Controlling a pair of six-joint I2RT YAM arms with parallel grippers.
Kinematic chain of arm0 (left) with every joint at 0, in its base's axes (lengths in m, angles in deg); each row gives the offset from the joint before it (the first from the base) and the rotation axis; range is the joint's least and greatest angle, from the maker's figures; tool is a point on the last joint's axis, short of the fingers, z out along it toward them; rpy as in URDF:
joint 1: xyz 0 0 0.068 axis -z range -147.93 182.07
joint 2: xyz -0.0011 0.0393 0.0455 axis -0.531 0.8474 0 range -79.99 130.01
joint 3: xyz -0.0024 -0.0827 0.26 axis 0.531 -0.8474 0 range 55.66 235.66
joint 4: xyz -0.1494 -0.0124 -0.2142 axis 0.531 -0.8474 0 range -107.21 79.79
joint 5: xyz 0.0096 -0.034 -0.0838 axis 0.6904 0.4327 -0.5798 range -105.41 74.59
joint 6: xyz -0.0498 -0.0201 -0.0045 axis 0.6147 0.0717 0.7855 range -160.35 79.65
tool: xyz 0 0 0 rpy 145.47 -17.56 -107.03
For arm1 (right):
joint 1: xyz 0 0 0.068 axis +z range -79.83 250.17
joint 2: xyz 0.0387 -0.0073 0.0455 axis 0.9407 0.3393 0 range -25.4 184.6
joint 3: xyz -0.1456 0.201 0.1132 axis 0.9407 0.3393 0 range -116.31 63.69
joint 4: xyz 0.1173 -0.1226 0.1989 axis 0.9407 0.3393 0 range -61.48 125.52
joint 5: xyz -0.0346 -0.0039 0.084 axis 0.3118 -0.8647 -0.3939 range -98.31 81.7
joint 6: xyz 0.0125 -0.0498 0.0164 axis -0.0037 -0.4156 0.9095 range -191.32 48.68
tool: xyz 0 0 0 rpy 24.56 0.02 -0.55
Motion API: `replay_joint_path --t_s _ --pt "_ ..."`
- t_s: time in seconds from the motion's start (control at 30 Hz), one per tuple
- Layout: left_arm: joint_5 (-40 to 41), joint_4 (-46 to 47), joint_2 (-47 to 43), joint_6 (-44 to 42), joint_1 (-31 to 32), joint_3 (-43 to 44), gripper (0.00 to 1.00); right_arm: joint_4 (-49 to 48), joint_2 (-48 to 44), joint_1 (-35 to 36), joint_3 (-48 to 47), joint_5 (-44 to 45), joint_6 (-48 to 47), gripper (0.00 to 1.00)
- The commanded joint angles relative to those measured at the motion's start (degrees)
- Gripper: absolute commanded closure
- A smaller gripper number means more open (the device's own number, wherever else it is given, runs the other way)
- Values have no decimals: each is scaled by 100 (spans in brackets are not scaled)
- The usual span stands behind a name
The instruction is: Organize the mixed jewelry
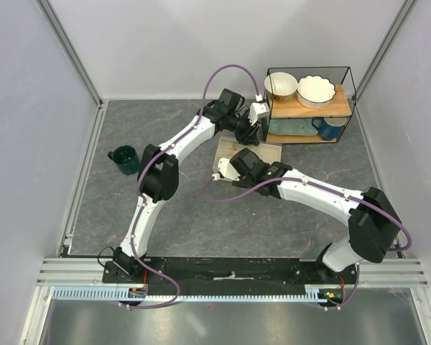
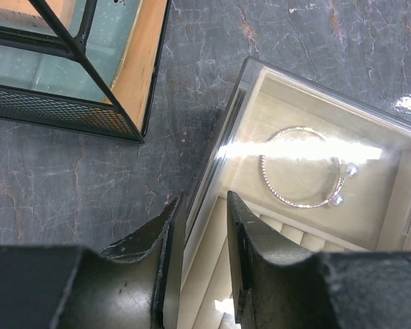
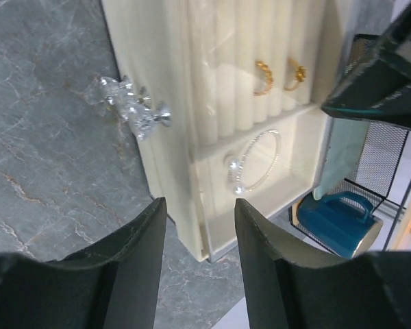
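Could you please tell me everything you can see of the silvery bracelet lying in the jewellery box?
The bracelet is a thin, open silvery hoop, its wire finely textured so that it glints. Its two ends sit close together with a small gap, and each carries a small pearl-like bead. It lies flat on the beige floor of the plain compartment of the jewellery box, next to the slotted ring section. Only that floor touches it, and nothing else shares the compartment.

Silvery hoop point(image 2: 301, 205) lying flat, gold rings point(image 3: 263, 77) slotted
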Motion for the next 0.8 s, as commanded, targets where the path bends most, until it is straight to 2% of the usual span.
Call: replay_joint_path --t_s 0.0,0.27,0.37,0.5,0.77 --pt "200 -1647 522 -39 246 -412 65 -143 -271 -15 -271 242 32 48" --pt "191 -1647 504 -48 246 -412 65 -81 -262 -6 -333 374 -38 45" --pt "209 -1664 504 -48 246 -420 65 -64 -253 2 -307 321 -12 41" --pt "209 -1682 487 -92 246 -421 65 -37 -245 -6 -289 260 14 31" --pt "314 -1682 434 -83 228 -438 65 -266 -113 -120 -44 304 -109 31"
